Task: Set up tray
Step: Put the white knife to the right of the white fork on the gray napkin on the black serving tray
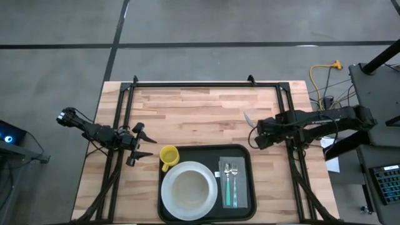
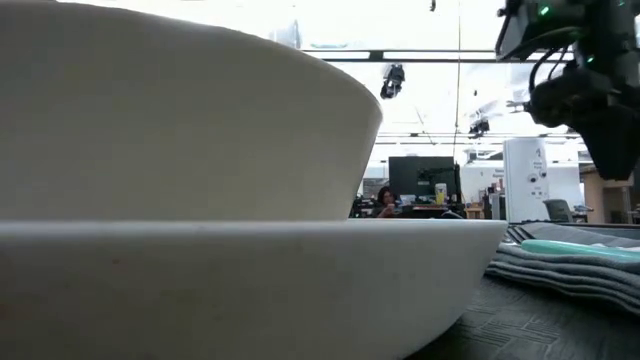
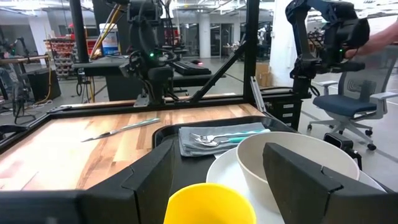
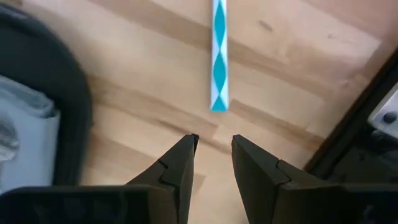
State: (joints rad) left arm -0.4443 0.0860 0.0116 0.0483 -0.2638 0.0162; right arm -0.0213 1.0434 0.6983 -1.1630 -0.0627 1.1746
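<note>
The black tray [image 1: 244, 153] lies at the table's near middle. On it are a white plate [image 1: 172, 203] carrying a white bowl [image 1: 189, 189], and a grey napkin [image 1: 229, 199] with a fork and spoon [image 1: 229, 178] on top. A yellow cup [image 1: 169, 155] stands at the tray's far left corner. My left gripper [image 1: 141, 142] is open just left of the cup [image 3: 211, 202], touching nothing. My right gripper [image 1: 255, 135] hovers, open by a narrow gap, beyond the tray's far right corner. A knife [image 4: 219, 56] lies flat on the wood ahead of its fingertips [image 4: 214, 143].
Black frame rails [image 1: 206, 83] run along the table's far edge and down both sides. Bare wood fills the far half of the table [image 1: 194, 112]. The knife [image 3: 121, 129] lies on that wood, right of centre. Cables and equipment [image 1: 328, 81] sit beyond the right edge.
</note>
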